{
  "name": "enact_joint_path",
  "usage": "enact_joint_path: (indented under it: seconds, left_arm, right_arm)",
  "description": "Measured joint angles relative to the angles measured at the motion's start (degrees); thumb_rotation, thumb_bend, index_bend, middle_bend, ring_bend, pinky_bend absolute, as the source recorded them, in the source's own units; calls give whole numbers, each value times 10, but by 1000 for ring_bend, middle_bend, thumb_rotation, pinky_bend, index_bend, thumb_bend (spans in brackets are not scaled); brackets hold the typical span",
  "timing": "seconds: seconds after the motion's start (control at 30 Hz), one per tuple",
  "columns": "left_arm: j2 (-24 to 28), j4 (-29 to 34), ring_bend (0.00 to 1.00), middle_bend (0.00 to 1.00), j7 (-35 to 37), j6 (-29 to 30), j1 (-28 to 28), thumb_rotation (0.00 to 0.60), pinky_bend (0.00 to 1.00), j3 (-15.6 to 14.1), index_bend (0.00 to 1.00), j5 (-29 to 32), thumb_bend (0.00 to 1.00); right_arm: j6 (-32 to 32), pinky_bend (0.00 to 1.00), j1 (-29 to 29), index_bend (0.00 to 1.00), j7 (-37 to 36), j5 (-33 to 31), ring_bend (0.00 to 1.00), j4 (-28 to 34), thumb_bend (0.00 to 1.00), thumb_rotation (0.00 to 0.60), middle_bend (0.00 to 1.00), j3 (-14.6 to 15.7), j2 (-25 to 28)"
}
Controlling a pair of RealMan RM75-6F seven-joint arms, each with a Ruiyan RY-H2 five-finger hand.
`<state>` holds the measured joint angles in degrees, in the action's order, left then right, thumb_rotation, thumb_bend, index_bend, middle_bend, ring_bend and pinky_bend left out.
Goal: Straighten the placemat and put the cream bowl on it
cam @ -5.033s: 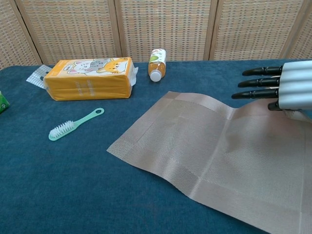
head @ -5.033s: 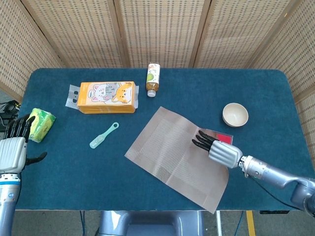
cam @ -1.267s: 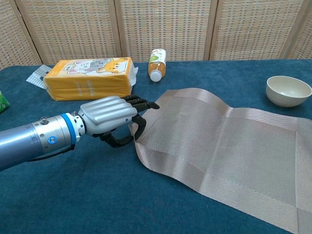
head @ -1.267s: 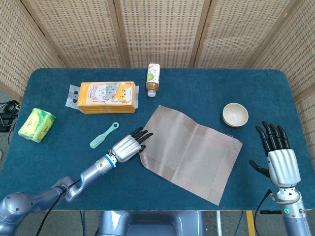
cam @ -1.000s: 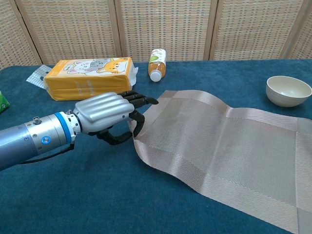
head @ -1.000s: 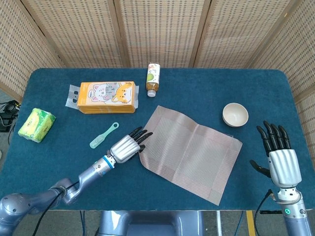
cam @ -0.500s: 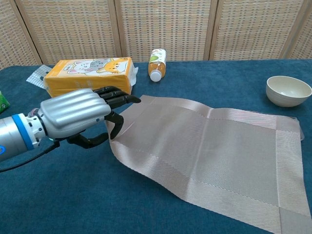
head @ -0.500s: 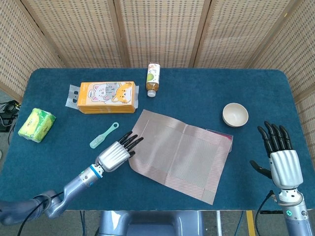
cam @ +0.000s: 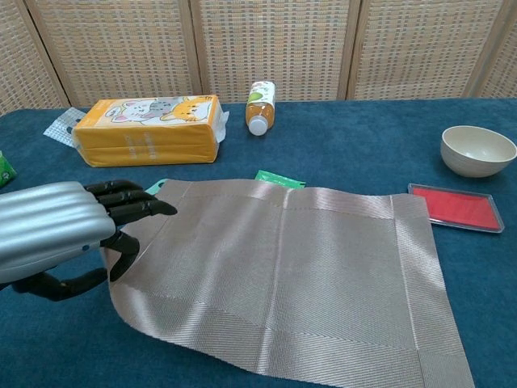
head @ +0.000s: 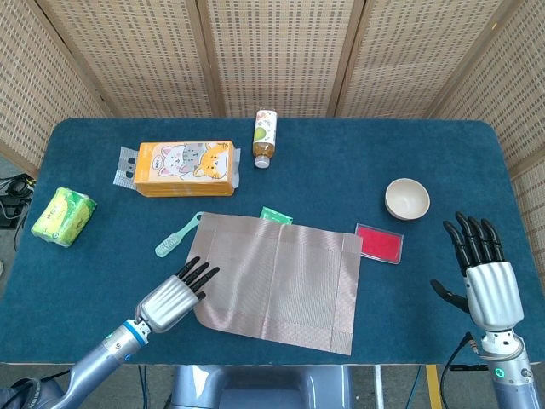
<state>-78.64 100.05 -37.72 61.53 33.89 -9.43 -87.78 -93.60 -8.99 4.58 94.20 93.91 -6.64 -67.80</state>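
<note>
The tan woven placemat [head: 277,281] lies near the table's front, its edges roughly parallel to the table edge, and its left corner is lifted in the chest view [cam: 291,275]. My left hand [head: 170,300] pinches that left edge, fingers above and thumb below [cam: 65,234]. The cream bowl [head: 407,198] stands upright and empty on the cloth at the right, apart from the mat [cam: 478,150]. My right hand [head: 485,277] hovers at the front right edge with spread fingers, holding nothing.
A red flat case [head: 379,243] lies just right of the mat. A green packet [head: 276,216] peeks out at its far edge. A teal brush [head: 179,235], an orange tissue pack [head: 183,168], a lying bottle [head: 265,137] and a green pack [head: 62,216] sit left and back.
My left hand has pulled the placemat left and toward the front, turning it square. This uncovered the red case and the green packet. The right hand rose and opened.
</note>
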Motion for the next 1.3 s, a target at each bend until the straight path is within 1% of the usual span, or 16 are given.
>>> enact_joint_path:
  seconds: [0.17,0.33,0.5,0.8,0.83,0.9,0.93,0.97,1.03,1.07,1.3]
  left_arm:
    - [11,22,0,0,-2,-16,-6,600,0,-13,790,-3,581]
    - [10,29,0,0,-2,-33,-8,600,0,-19,790,-6,581]
    - [7,34,0,0,-12,-42,-11,600,0,-20,790,-3,581]
    - [18,53,0,0,-5,-65,-10,600,0,-23,781,-3,569]
    - [20,54,0,0,-3,-67,-10,600,0,-24,757,-3,557]
    - [22,54,0,0,-7,-69,-10,600,0,-24,632,-3,473]
    - [24,55,0,0,-9,-71,-10,600,0,-24,461,-2,319]
    - [27,56,0,0,-10,-73,-9,600,0,-23,312,-1,194]
    - [30,58,0,0,-8,-74,-9,600,0,-21,74,0,19]
    - [32,58,0,0,-5,-73,-9,600,0,-20,12,-1,0]
    - [48,52,0,0,56,-67,-4,600,0,-16,0,-28,0]
  right_arm:
    - [0,0,1,24,5,2,0,0,0,600,0,0,-1]
    - [-1,0,2,29,7,2,0,0,0,600,0,-1,-1]
    - [-1,0,3,31,7,2,0,0,0,600,0,-2,0]
    - [0,0,3,35,9,3,0,0,0,600,0,-3,0]
    - [-1,0,3,35,9,3,0,0,0,600,0,-3,0]
    - [-1,0,4,36,10,4,0,1,0,600,0,-3,-1]
    - [-1,0,4,36,10,4,0,1,0,600,0,-3,-1]
    - [-1,0,4,36,11,4,0,1,0,600,0,-3,-1]
    - [0,0,4,37,12,5,0,1,0,600,0,-3,-1]
    - [0,0,4,37,12,5,0,1,0,600,0,-2,-2]
    - [3,0,3,37,16,5,0,0,0,600,0,-3,-3]
